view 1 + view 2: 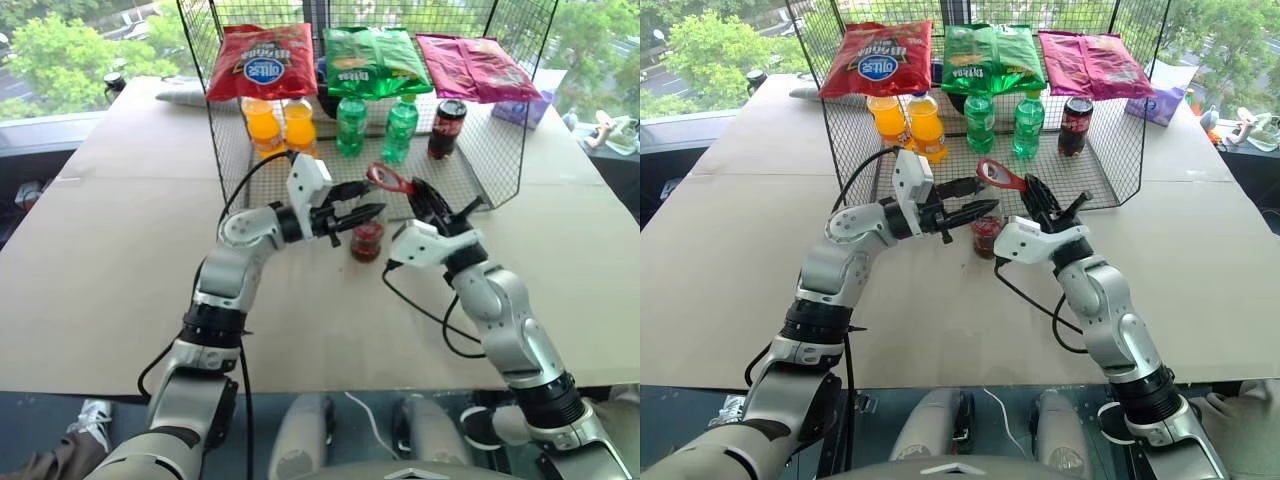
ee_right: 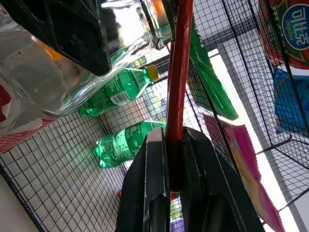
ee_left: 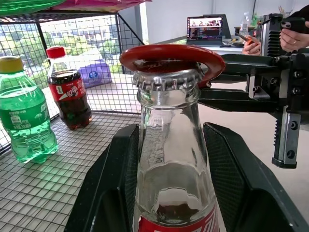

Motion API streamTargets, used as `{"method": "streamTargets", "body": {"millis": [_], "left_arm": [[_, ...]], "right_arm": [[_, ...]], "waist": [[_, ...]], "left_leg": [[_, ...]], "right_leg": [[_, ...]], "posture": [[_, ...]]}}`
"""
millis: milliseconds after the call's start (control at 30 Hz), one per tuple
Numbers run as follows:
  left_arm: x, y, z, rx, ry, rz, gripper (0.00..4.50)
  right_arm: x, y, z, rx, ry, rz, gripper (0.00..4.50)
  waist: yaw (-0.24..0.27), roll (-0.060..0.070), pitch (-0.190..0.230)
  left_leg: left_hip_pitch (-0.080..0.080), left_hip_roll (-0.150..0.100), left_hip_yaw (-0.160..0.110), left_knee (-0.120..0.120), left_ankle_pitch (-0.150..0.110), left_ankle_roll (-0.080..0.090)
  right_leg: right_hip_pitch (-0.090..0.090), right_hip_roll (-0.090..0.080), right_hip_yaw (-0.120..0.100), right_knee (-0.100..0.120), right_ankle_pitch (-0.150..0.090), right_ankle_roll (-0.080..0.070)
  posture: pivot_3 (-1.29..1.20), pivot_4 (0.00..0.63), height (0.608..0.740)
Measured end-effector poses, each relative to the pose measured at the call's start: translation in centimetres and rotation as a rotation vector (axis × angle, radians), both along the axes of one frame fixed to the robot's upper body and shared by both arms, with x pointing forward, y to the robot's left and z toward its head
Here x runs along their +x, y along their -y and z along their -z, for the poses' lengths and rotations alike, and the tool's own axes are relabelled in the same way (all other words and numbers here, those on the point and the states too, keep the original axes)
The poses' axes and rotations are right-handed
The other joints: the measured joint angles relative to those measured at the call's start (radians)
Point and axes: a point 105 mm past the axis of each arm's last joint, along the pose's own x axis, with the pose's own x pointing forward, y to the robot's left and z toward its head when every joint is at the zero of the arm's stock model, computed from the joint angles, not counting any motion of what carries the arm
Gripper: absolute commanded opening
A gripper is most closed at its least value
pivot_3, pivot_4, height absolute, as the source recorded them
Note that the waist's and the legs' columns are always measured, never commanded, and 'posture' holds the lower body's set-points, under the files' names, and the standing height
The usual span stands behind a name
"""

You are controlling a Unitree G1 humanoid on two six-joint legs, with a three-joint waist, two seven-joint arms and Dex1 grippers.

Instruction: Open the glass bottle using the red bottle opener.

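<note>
The glass bottle (image 1: 367,242) stands on the table in front of the wire basket, dark drink and red label showing. My left gripper (image 1: 365,202) is shut on the bottle's clear neck (image 3: 171,159), one black finger (image 3: 113,183) on each side. The red bottle opener (image 1: 388,180) has its ring head (image 3: 171,55) lying over the crimped metal cap (image 3: 166,82). My right gripper (image 2: 175,135) is shut on the opener's handle (image 2: 177,72) and reaches in from the right of the bottle (image 1: 420,195).
A black wire basket (image 1: 480,170) just behind the bottle holds two orange bottles (image 1: 280,125), two green bottles (image 1: 375,125) and a red-capped cola bottle (image 1: 446,128), with snack bags (image 1: 370,60) on top. A person's hand (image 3: 289,38) and a laptop (image 3: 206,29) show beyond.
</note>
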Motion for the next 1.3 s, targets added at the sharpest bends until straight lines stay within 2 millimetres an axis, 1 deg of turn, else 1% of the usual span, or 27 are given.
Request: {"method": "streamTargets", "body": {"millis": [133, 233, 467, 667, 733, 900, 1000, 1033, 1100, 1133, 1167, 1200, 1267, 1300], "left_arm": [[0.0, 0.0, 0.0, 0.001, 0.002, 0.002, 1.99], [-0.1, 0.2, 0.0, 0.004, 0.006, 0.012, 1.99], [-0.2, 0.3, 0.0, 0.006, 0.016, 0.020, 1.99], [-0.2, 0.3, 0.0, 0.011, 0.022, 0.017, 1.99], [-0.2, 0.3, 0.0, 0.009, 0.024, 0.018, 1.99], [-0.3, 0.3, 0.0, 0.008, 0.025, 0.018, 1.99], [-0.2, 0.3, 0.0, 0.008, 0.025, 0.018, 1.99], [-0.3, 0.3, 0.0, 0.008, 0.025, 0.018, 1.99], [-0.3, 0.3, 0.0, 0.006, 0.025, 0.019, 1.99], [-0.3, 0.3, 0.0, 0.005, 0.024, 0.019, 1.99], [-0.3, 0.3, 0.0, 0.004, 0.023, 0.019, 1.99], [-0.3, 0.3, 0.0, 0.003, 0.023, 0.018, 1.99], [-0.3, 0.3, 0.0, 0.001, 0.022, 0.016, 1.99], [-0.3, 0.2, 0.0, -0.002, 0.021, 0.013, 1.99]], "right_arm": [[0.2, 0.5, -0.7, -0.074, -0.013, -0.026, 0.00], [0.2, 1.0, -1.8, -0.162, 0.000, -0.043, 0.00], [0.0, 1.3, -2.6, -0.246, -0.017, -0.063, 0.00], [0.1, 1.1, -3.2, -0.260, -0.037, -0.077, 0.00], [0.2, 0.7, -3.4, -0.231, -0.056, -0.092, 0.00], [0.3, 0.4, -4.3, -0.187, -0.058, -0.094, 0.00], [0.3, 0.4, -4.9, -0.125, -0.063, -0.087, 0.00], [0.2, 0.5, -5.1, -0.074, -0.086, -0.086, 0.00], [-0.2, 1.5, -5.7, 0.131, -0.182, -0.081, 0.00], [-0.4, 1.9, -5.7, 0.193, -0.223, -0.083, 0.00], [-0.8, 2.7, -5.2, 0.324, -0.325, -0.077, 0.00], [-1.0, 3.1, -4.8, 0.398, -0.382, -0.073, 0.00], [-1.5, 4.2, -2.9, 0.587, -0.560, -0.051, 0.00], [-2.1, 4.7, -1.0, 0.724, -0.727, -0.033, 0.00]], "waist": [[0.001, 0.000, 0.000], [0.001, 0.000, 0.000], [0.001, 0.000, 0.000], [0.000, 0.000, 0.000], [0.000, 0.000, 0.000], [0.001, 0.000, 0.000], [0.001, 0.000, 0.000], [0.001, 0.000, 0.000], [0.003, 0.000, 0.000], [0.003, 0.000, 0.000], [0.003, 0.000, 0.000], [0.003, 0.000, 0.000], [0.002, 0.000, 0.001], [0.000, 0.001, 0.001]], "left_leg": [[0.000, 0.000, 0.000, 0.000, 0.000, 0.000], [0.000, 0.000, 0.000, 0.000, 0.000, 0.000], [-0.001, 0.000, 0.000, -0.001, 0.000, 0.000], [-0.001, 0.000, 0.000, -0.001, 0.000, 0.000], [-0.001, 0.000, 0.000, -0.002, 0.000, 0.000], [-0.002, 0.000, 0.000, -0.002, 0.000, 0.000], [-0.002, 0.000, 0.000, -0.002, 0.000, 0.000], [-0.002, 0.000, 0.000, -0.002, 0.000, 0.000], [-0.002, 0.000, 0.000, -0.003, 0.000, 0.000], [-0.002, 0.000, 0.000, -0.003, 0.000, 0.000], [-0.002, 0.001, -0.001, -0.003, 0.000, 0.000], [-0.002, 0.001, -0.001, -0.003, 0.000, 0.000], [-0.002, 0.002, 0.000, -0.003, 0.000, 0.000], [-0.002, 0.002, 0.000, -0.003, 0.000, 0.000]], "right_leg": [[0.000, 0.000, 0.000, 0.000, 0.000, 0.000], [0.000, 0.000, 0.000, 0.000, 0.000, 0.000], [0.000, -0.001, 0.000, -0.001, 0.000, 0.000], [-0.001, -0.001, 0.000, -0.001, 0.000, 0.000], [-0.001, -0.001, 0.000, -0.001, 0.000, -0.001], [-0.001, -0.001, 0.000, -0.001, 0.001, -0.001], [-0.001, -0.001, 0.000, -0.001, 0.001, -0.001], [-0.001, -0.001, 0.000, -0.001, 0.001, -0.001], [-0.001, -0.001, 0.000, -0.001, 0.001, -0.002], [-0.001, -0.001, 0.000, -0.001, 0.001, -0.002], [-0.001, -0.001, 0.000, -0.001, 0.001, -0.002], [-0.001, -0.001, 0.000, -0.001, 0.001, -0.002], [-0.001, -0.001, 0.000, -0.001, 0.001, -0.002], [-0.002, -0.001, 0.000, -0.001, 0.001, -0.002]], "posture": [[0.00, 0.150, 0.740], [0.00, 0.150, 0.740], [0.00, 0.150, 0.740], [0.00, 0.150, 0.740], [0.00, 0.150, 0.740], [0.00, 0.150, 0.740], [0.00, 0.150, 0.740], [0.00, 0.150, 0.740], [0.00, 0.150, 0.740], [0.00, 0.150, 0.740], [0.00, 0.150, 0.740], [0.00, 0.150, 0.740], [0.00, 0.150, 0.740], [0.00, 0.150, 0.740]]}}
